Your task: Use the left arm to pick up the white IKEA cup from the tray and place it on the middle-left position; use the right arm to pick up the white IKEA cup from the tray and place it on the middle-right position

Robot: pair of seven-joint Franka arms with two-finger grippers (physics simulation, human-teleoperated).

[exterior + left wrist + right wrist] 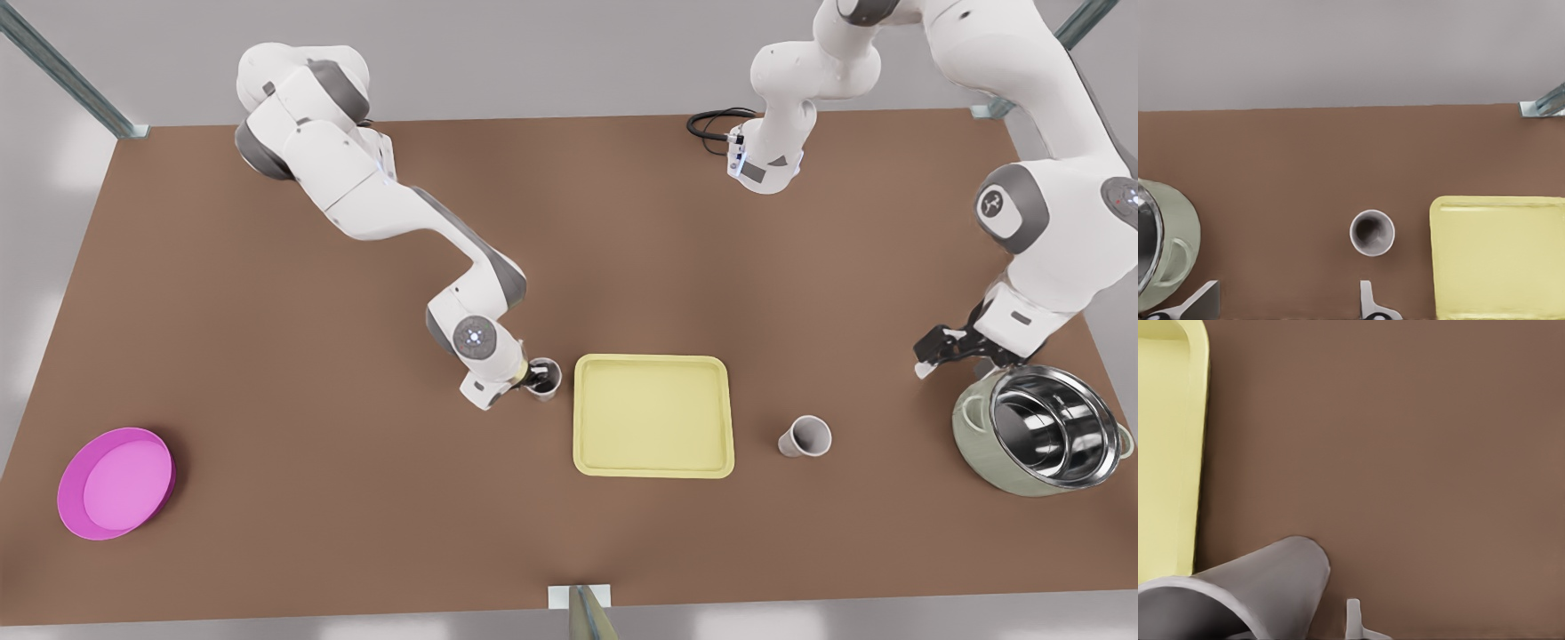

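The pale yellow tray lies empty at the table's middle. One white cup stands on the brown tabletop just off the tray's edge on the front view's left. My right gripper is at this cup, open. In the right wrist view one fingertip stands slightly apart from the cup's wall, with the tray beside it. The other white cup stands upright on the front view's right. My left gripper hangs open beyond it, and its wrist view shows that cup ahead of the gripper.
A steel pot with a green outside stands at the front view's right, right beside the left arm's hand, and appears as the pot in the left wrist view. A magenta bowl sits far on the front view's left. A black cable lies at the back.
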